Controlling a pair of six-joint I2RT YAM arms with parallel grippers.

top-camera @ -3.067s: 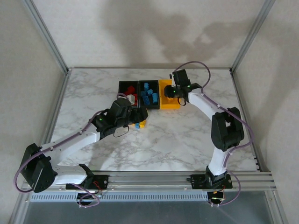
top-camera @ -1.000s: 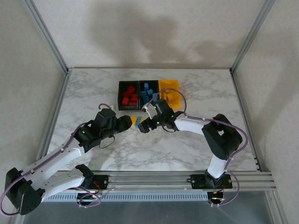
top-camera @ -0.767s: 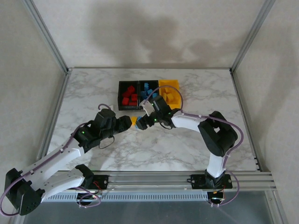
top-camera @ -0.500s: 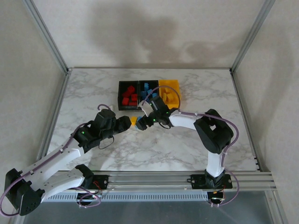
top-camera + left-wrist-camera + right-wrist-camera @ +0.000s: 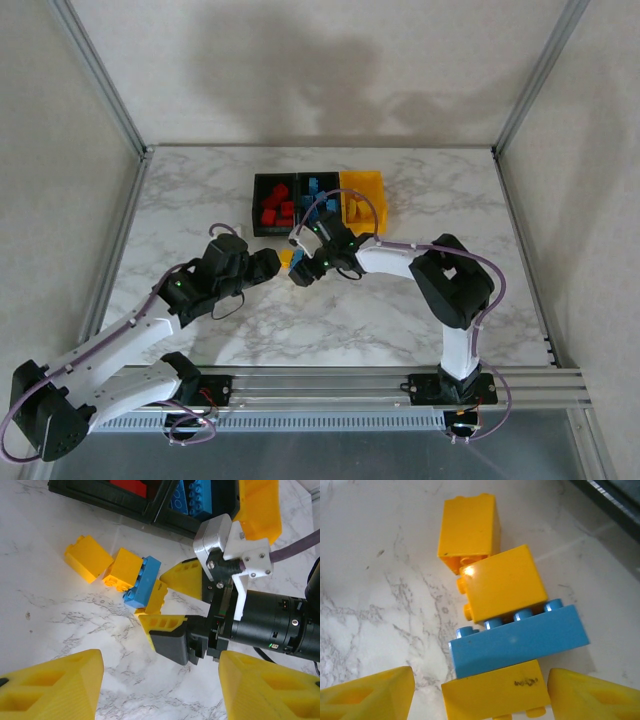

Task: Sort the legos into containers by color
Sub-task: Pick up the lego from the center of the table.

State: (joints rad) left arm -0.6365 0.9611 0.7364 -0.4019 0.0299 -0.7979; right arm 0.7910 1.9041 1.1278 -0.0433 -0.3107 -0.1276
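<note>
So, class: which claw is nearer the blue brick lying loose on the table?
Right. The right claw straddles the yellow brick pressed against the blue brick; the left claw sits further back, open, apart from the bricks.

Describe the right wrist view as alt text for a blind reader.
In a tight row on the marble table lie a far yellow brick, a second yellow brick, a longer blue brick and a near yellow brick. The camera's own yellow fingers stand open either side of the near one.
</note>
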